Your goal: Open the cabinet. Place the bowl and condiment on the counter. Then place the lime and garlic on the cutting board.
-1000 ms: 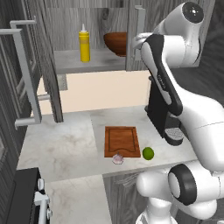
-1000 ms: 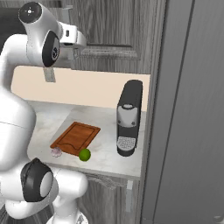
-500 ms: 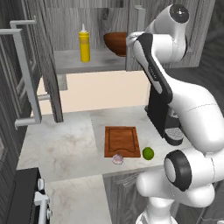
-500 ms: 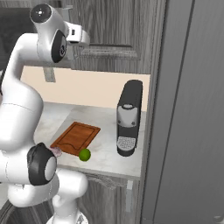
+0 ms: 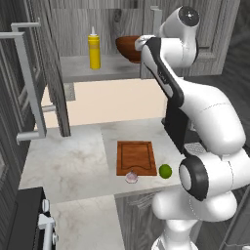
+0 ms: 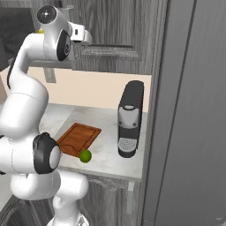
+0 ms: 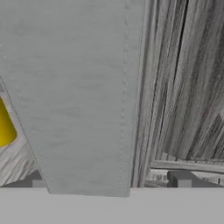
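Left base view: cabinet [image 5: 49,73] open, bottle [image 5: 94,50] and bowl [image 5: 128,48] sitting on shelf; tool spread wide, holding nothing.

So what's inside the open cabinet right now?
On the cabinet shelf stand the condiment and, to its right, the bowl. The arm covers the bowl's right part and whatever lies beyond it.

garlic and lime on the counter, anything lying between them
Nothing. In the left base view the garlic and the lime sit apart with bare counter between them, just below the cutting board front edge.
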